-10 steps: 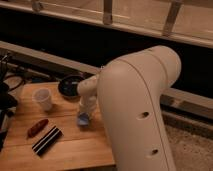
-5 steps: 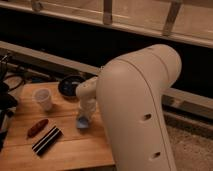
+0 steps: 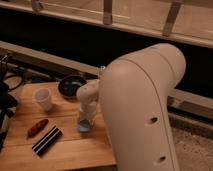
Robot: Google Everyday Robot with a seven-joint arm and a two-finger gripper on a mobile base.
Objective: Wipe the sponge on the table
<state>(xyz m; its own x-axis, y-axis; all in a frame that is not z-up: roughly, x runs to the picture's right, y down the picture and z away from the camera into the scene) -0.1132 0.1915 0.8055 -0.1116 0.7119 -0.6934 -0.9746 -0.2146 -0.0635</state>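
Note:
The sponge (image 3: 84, 125), a small blue-grey pad, rests on the wooden table (image 3: 70, 150) near its right side. My gripper (image 3: 84, 120) points down from the white wrist (image 3: 89, 95) and is shut on the sponge. My large white arm (image 3: 142, 110) fills the right of the view and hides the table's right edge.
A white cup (image 3: 44, 99) stands at the back left. A black bowl (image 3: 71, 85) sits behind the gripper. A reddish-brown sausage-shaped thing (image 3: 37, 127) and a black-and-white striped bar (image 3: 46, 140) lie left of the sponge. Dark cables and gear (image 3: 7, 95) crowd the left edge.
The gripper and sponge have shifted slightly downward in the picture, toward the table's near edge. The cup, bowl, sausage and striped bar have not moved.

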